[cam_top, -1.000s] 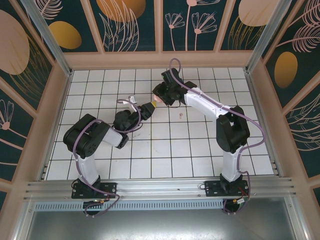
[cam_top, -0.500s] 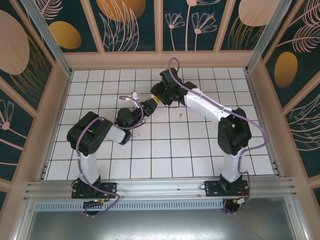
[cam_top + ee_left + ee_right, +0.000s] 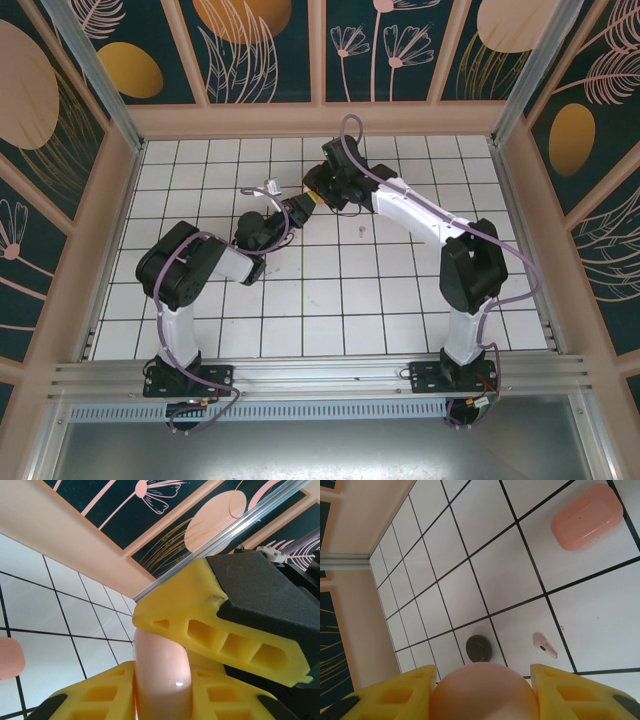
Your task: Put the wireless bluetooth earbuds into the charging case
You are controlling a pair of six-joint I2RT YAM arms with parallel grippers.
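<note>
From overhead, the two arms meet nose to nose over the far middle of the surface (image 3: 330, 300). The left end effector (image 3: 298, 209) and right end effector (image 3: 318, 196) are practically touching, with something pale where they meet. One earbud (image 3: 357, 232) lies loose on a tile just to the right.

Left wrist cam: its yellow fingers (image 3: 95, 697) are nearly closed, snug against both sides of a glossy pale pink case (image 3: 162, 672). One of the other arm's fingers sits right over it. A salmon case (image 3: 7, 657) sits on the tiles off to the left.

Right wrist cam: jaws partly open but clamped on that same rounded pink shell. Below, the salmon case lies closed, and the earbud is near a dark round thing (image 3: 479, 648) (can't tell what it is).

My guess is the case is light, hard and slick, so squeeze its broad sides. The bud looks featherlight and easy to flick away, so take it across the stem.
</note>
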